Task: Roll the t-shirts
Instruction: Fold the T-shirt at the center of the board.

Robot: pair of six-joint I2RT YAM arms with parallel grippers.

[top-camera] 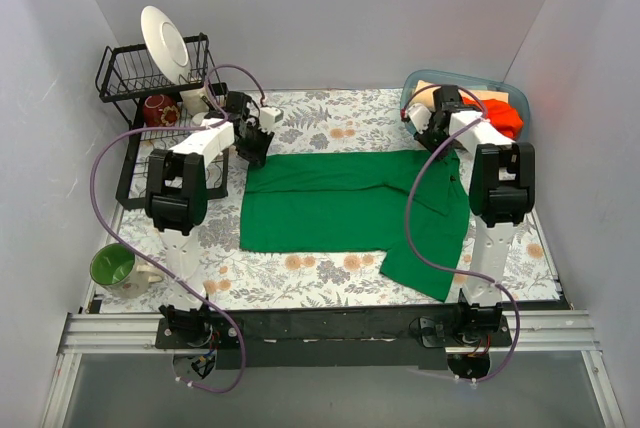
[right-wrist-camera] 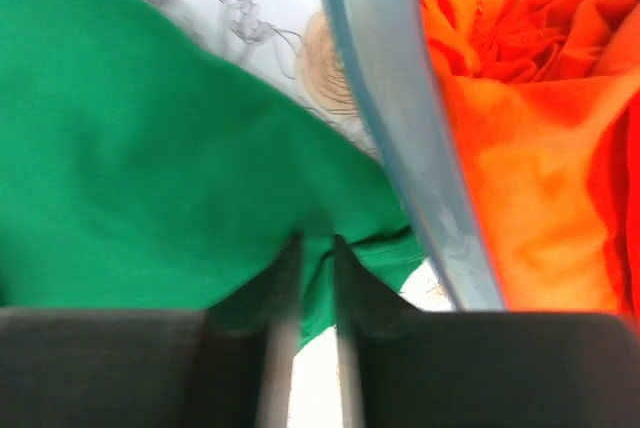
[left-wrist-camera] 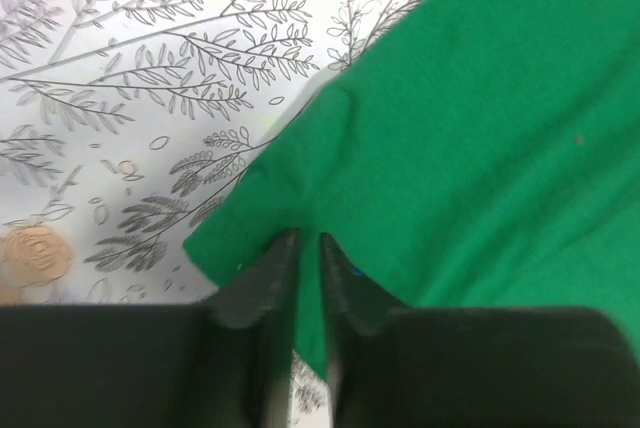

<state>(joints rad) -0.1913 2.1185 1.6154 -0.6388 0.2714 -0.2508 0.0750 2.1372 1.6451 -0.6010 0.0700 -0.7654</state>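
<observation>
**Green t-shirt laid out for rolling, both grippers at its far corners**

The floral surface (top-camera: 300, 278) carries the green t-shirt (top-camera: 340, 208) at its centre, spread as a wide band running 9 to 3 o'clock. One loose flap hangs toward 4 o'clock. A blue bin (top-camera: 515, 98) at 2 o'clock holds the orange-red t-shirt (top-camera: 500, 118) and a tan t-shirt (top-camera: 430, 96), neither yet rolled.

The left gripper (left-wrist-camera: 303, 240) sits at the band's 10 o'clock corner and the right gripper (right-wrist-camera: 312, 243) at its 2 o'clock corner, close beside the bin wall. On each, the fingers stand almost together with a thin slit between them, and the cloth puckers at their tips. Whether the fabric is pinched or just let go cannot be told.

The step in hand is probably squaring the band before the roll. To do it well:
- Part both grippers together and lift straight up, so the far edge stays straight.
- Fold in the 4 o'clock flap for an even width.
- Roll from one end with both arms in step.
</observation>
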